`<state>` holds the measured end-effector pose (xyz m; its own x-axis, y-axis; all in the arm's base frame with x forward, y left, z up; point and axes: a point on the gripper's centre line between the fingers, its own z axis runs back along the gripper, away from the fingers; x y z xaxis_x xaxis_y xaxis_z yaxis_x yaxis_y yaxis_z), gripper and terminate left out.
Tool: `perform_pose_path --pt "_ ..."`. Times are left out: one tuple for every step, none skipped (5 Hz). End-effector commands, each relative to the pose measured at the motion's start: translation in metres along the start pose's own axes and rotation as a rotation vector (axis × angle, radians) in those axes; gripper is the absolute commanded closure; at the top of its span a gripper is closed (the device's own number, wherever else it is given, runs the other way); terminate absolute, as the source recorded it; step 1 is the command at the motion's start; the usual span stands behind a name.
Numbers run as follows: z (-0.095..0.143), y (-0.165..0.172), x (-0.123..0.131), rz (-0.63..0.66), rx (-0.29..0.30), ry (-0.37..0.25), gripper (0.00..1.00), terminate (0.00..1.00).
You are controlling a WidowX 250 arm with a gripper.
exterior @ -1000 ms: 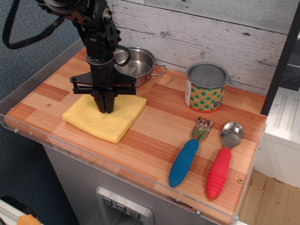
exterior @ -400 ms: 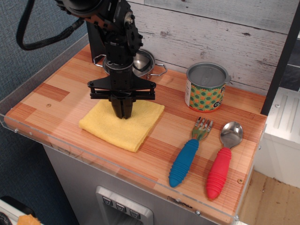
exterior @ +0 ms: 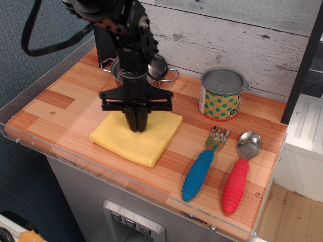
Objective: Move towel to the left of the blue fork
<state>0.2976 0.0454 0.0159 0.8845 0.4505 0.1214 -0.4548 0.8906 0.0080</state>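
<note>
Black gripper [exterior: 137,126] fingers are pointing straight down with their tips drawn narrowly together, pressing into the middle of the towel [exterior: 137,139], seemingly pinching its fabric. That towel, a folded square of soft yellow terry cloth, is lying flat on the wooden counter [exterior: 55,103] to the left of the blue fork [exterior: 204,165], close by but not touching it. Taking the fork as the reference, its ribbed blue handle is pointing toward the counter's front edge; the red-handled spoon [exterior: 240,174] is lying just right of it, the dotted tin can [exterior: 221,94] is standing behind it, and the small steel pot [exterior: 151,68] is sitting far back-left, behind the arm.
</note>
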Motion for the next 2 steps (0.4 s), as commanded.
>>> perform_pose_path --pt "0.0209 0.0033 0.0069 0.005 -0.042 -0.050 0.00 0.00" --pt "0.0226 0.0055 0.0112 0.020 -0.033 -0.061 0.00 0.00"
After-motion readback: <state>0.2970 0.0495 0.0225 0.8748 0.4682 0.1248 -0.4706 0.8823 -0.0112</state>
